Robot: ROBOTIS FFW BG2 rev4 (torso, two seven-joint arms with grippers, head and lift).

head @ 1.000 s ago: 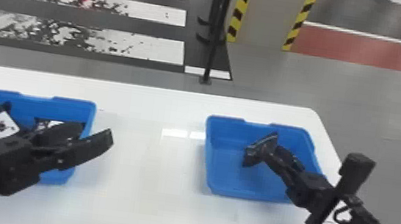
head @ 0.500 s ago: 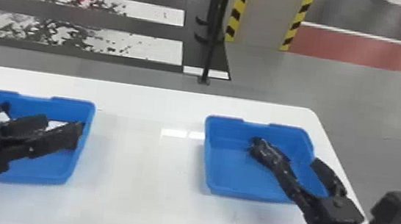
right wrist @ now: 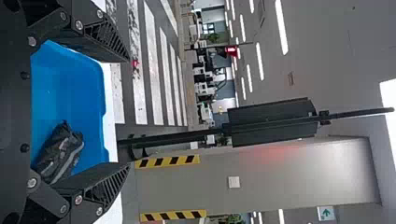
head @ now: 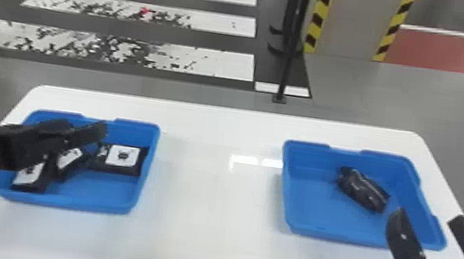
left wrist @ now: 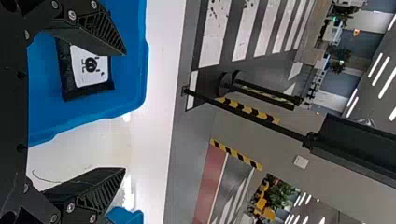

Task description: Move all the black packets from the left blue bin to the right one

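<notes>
Right hand (head: 429,215) withdrew; black packet (head: 362,190) slants far left to near right.

glossy black packet (head: 362,190), apparently smooth plastic bins (head: 312,227)

From my head view I see a white table (head: 207,213), glossy, its far corners rounded. Two bins stand directly on it, well apart — the left blue bin (head: 63,203) near the left edge, the right blue bin (head: 333,234) near the right one — with bare tabletop between.
</notes>
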